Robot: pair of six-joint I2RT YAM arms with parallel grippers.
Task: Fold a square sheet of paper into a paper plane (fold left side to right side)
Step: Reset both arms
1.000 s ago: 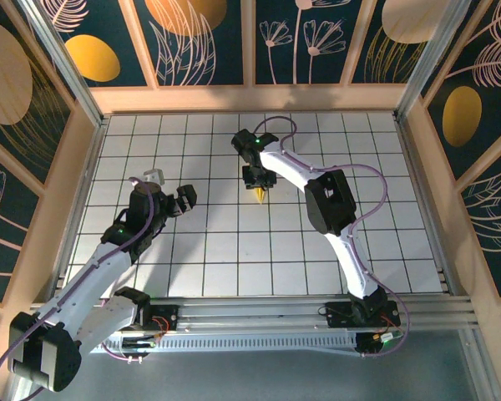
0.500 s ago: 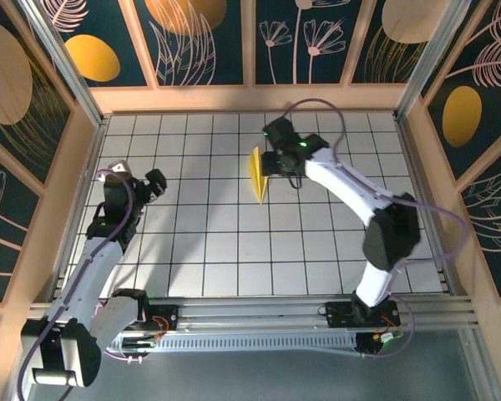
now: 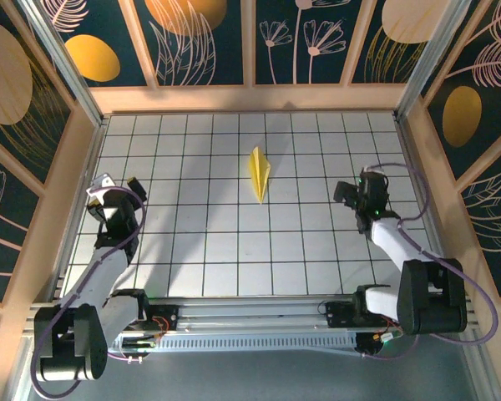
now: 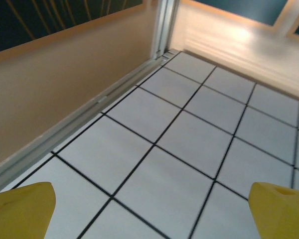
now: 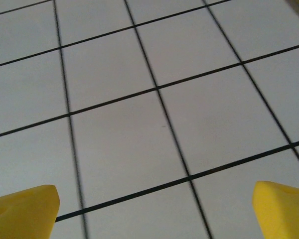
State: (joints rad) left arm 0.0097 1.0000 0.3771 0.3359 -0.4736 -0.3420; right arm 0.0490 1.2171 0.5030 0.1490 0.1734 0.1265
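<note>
Both arms have pulled back since the earlier frames: the right gripper [image 3: 361,187], which was at the fold half a second ago, now sits near the right side of the table [image 3: 200,242], and the left gripper [image 3: 117,185] has drawn in toward the left edge. The paper plane [image 3: 260,174] lies where it did half a second ago.

Nearest, the bases are bolted to an aluminium rail [image 3: 259,313], partly covered by the arms' own elbows and looping cables. From above, both sets of jaws are dark and small, so their gap is hard to gauge there. The wrist views settle it. On the left wrist the yellow fingertips [image 4: 20,211] are cut off at the two lower corners, spread wide, with bare tiles between them. The right wrist's fingertips [image 5: 22,209] are cropped the same way, equally wide, holding nothing; the tile lines there are slightly blurred.

Farther out, the plane rests flat on the white grid, just beyond the table's middle and well apart from both grippers, its sharp point toward the arms. Its underside is hidden.

Beyond the left fingers a tan side wall [image 4: 65,84] meets the table; the far corner is blurred. Painted panels [image 3: 200,42] close the back.
</note>
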